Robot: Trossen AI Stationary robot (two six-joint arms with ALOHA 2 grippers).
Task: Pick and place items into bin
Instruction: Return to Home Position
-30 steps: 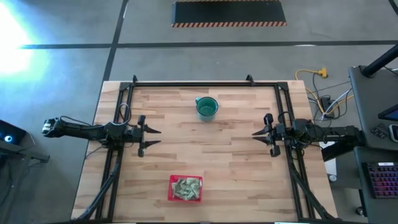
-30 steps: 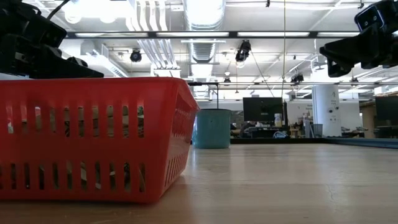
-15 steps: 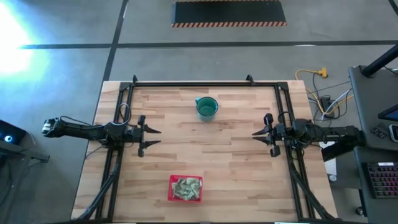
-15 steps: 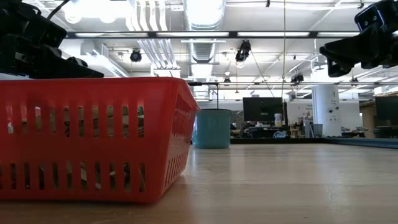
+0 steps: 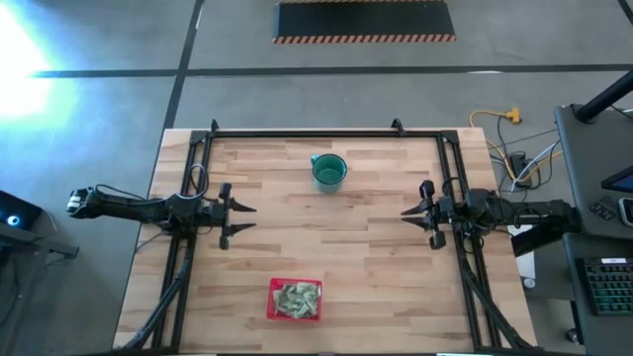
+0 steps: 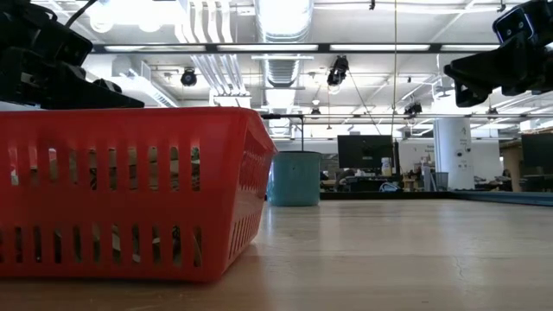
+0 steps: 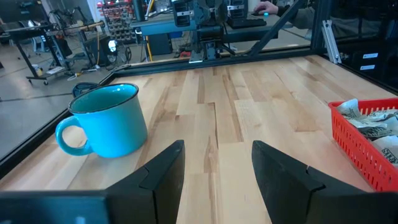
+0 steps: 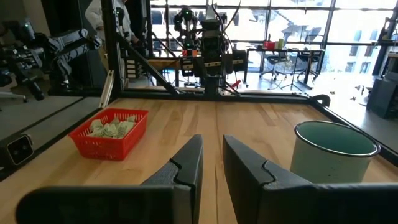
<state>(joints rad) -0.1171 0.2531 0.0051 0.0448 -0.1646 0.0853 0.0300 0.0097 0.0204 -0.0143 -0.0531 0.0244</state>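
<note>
The red bin (image 5: 296, 300) stands near the table's near edge, resting on its base, with several pale green and whitish packets (image 5: 297, 297) piled inside. The packets also show over its rim in the left wrist view (image 7: 372, 122) and in the right wrist view (image 8: 112, 128). My left gripper (image 5: 245, 219) hovers at the table's left side, open, with nothing between its fingers (image 7: 163, 171). My right gripper (image 5: 406, 215) hovers at the right side, its fingers (image 8: 188, 158) a narrow gap apart and holding nothing. Both grippers point toward the table's middle, well away from the bin.
A round teal cup (image 5: 329, 170) stands upright toward the table's far edge, between the two arms; it also shows in the left wrist view (image 7: 106, 121) and the right wrist view (image 8: 333, 155). Black frame rails (image 5: 307, 133) run along the far, left and right edges. Bare wood lies between cup and bin.
</note>
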